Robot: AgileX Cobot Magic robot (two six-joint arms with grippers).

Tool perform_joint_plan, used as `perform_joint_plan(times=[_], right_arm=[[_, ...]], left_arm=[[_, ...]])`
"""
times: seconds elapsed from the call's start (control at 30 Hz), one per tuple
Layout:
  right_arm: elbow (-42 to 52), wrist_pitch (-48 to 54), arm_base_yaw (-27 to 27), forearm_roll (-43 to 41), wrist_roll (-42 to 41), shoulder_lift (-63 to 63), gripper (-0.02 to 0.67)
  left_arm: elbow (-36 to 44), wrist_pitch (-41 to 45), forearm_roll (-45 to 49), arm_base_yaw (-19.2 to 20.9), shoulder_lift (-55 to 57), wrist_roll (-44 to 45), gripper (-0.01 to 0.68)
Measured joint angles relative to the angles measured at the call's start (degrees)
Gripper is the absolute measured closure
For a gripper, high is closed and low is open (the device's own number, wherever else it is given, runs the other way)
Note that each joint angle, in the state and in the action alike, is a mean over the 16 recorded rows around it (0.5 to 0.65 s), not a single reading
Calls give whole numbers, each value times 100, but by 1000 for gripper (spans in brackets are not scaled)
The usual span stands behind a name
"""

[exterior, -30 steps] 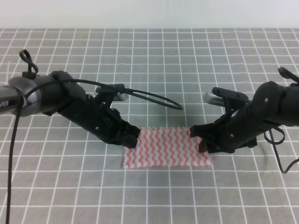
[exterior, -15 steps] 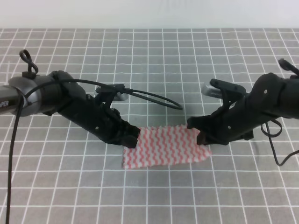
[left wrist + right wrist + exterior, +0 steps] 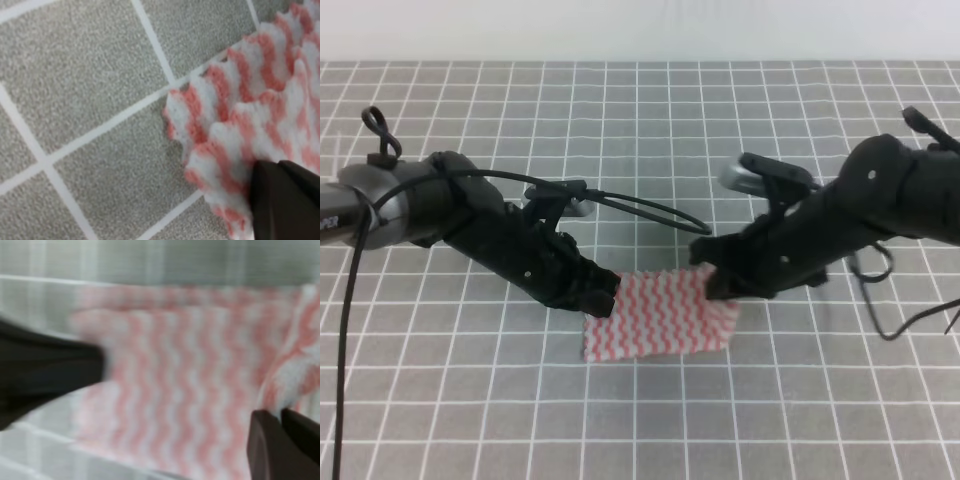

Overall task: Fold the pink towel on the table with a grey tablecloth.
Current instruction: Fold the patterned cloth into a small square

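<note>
The pink towel [image 3: 655, 318] lies at the middle of the table with a grey tablecloth [image 3: 640, 130]. My left gripper [image 3: 603, 298] is shut on its left edge, and the left wrist view shows two layers of the towel [image 3: 240, 115] pinched under the dark fingers [image 3: 285, 195]. My right gripper [image 3: 722, 286] is shut on the towel's right edge and holds it raised above the cloth, over the towel's right part. In the blurred right wrist view the towel [image 3: 185, 390] spreads out to the left of the gripper [image 3: 280, 442], with the left gripper [image 3: 45, 375] on its far side.
Black cables loop from the left arm [image 3: 650, 212] and hang off the right arm [image 3: 910, 310]. Grey gridded cloth [image 3: 90, 75] stretches all round the towel. A pale wall runs along the table's far edge.
My right gripper has travelled left with the towel's right edge in it, so the towel looks narrower. The left arm has stayed in place.
</note>
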Motion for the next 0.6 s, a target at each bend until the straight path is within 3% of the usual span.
perform_joint_plan(times=[0.6], right_arm=[[-70, -141, 178, 627, -557, 6, 663]], left_arm=[[40, 63, 194, 46, -423, -38, 676]])
